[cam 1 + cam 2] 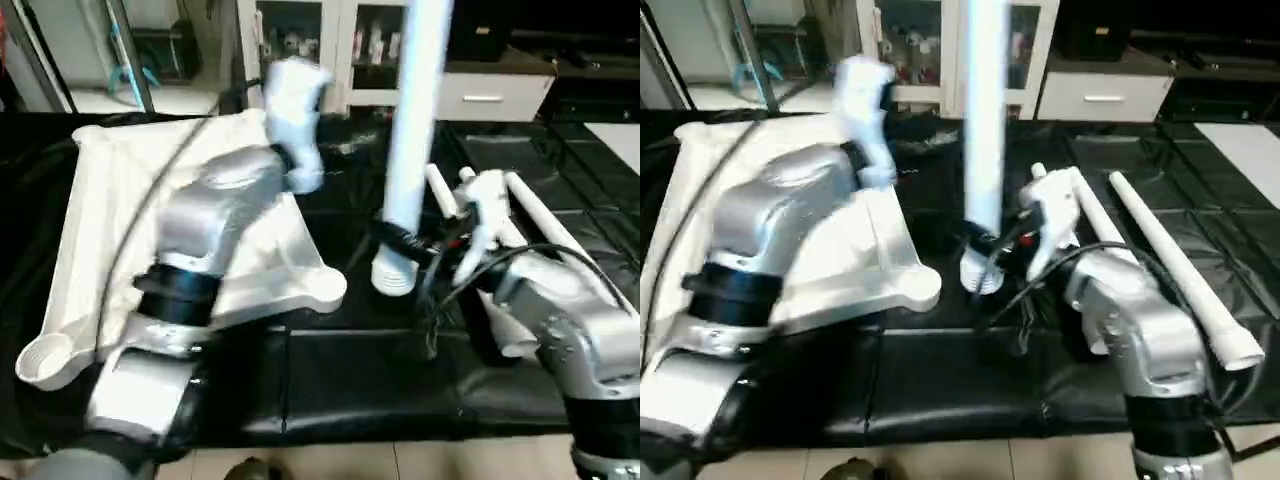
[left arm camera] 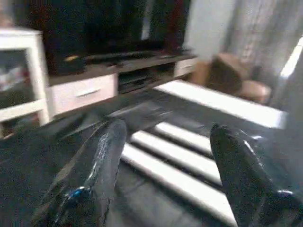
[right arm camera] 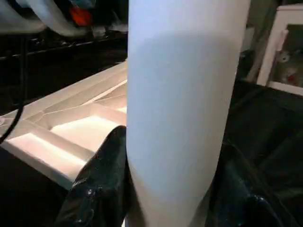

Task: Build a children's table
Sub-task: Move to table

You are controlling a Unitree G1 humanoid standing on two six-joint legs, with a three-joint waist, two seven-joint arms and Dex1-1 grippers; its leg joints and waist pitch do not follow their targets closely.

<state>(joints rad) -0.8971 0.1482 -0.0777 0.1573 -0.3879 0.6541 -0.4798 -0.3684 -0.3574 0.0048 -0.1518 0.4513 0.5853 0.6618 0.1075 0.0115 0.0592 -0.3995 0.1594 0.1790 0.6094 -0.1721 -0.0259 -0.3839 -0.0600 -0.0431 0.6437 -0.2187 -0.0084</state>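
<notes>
We are early in the task: the top (image 1: 110, 215) lies ribs-up at frame left with no leg fitted, our right gripper (image 1: 405, 243) clamps one upright leg (image 1: 415, 120) at centre, the left gripper (image 2: 165, 165) gapes empty, and spare legs (image 1: 1175, 270) lie at right.

- Silver forearms (image 1: 205, 215), rounded and glossy, each joined to the next segment by a black ribbed ring.
- White wrist housing (image 1: 295, 105) on the left arm.
- Thin black cables looped beside the right wrist (image 1: 480, 215), plus a small red spot.
- Glossy black fingers (image 2: 102, 161), broad, tapering to rounded tips.
</notes>
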